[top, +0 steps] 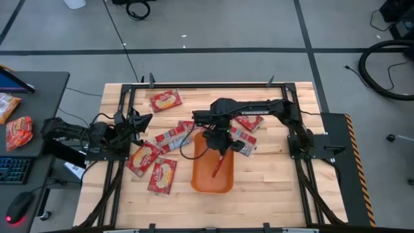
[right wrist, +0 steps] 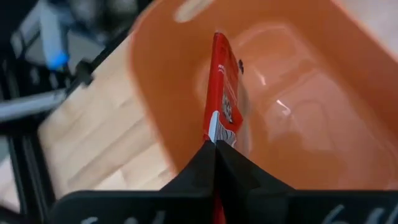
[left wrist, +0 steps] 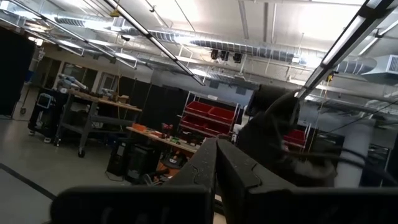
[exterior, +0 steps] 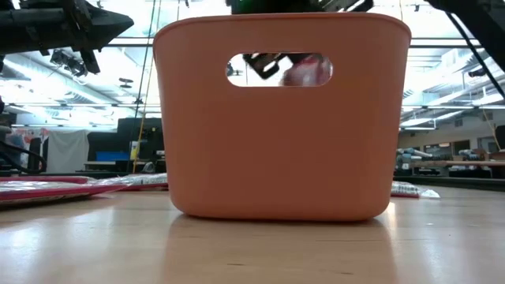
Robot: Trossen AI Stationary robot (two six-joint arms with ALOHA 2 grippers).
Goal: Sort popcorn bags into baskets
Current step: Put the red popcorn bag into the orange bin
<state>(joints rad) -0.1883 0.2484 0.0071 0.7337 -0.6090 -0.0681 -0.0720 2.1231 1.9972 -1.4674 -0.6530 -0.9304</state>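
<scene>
The orange basket (top: pixel 200 178) stands at the table's middle, near the front edge; in the low view its wall (exterior: pixel 282 134) fills the middle. My right gripper (top: pixel 218 145) is over the basket's far end, shut on a red popcorn bag (top: pixel 220 165) that reaches down into the basket. Several more popcorn bags lie flat on the table: one at the far left (top: pixel 165 99), three left of the basket (top: pixel 162 175), two behind it on the right (top: pixel 249 122). My left gripper (top: pixel 146 120) waits at the table's left side, shut and empty. My right gripper pinches the bag's upper end (right wrist: pixel 214 132) between its two fingers, from above, pointing down and toward the near edge. The bag hangs below the fingers, edge-on, inside the basket (right wrist: pixel 292 112). Whether its lower end touches the basket floor I cannot tell.
The black frame rails (top: pixel 194 85) run round the table. A side desk at the left holds more packets (top: pixel 19 131), a keyboard and a mouse. Bare wood lies right of the basket (top: pixel 278 181).
</scene>
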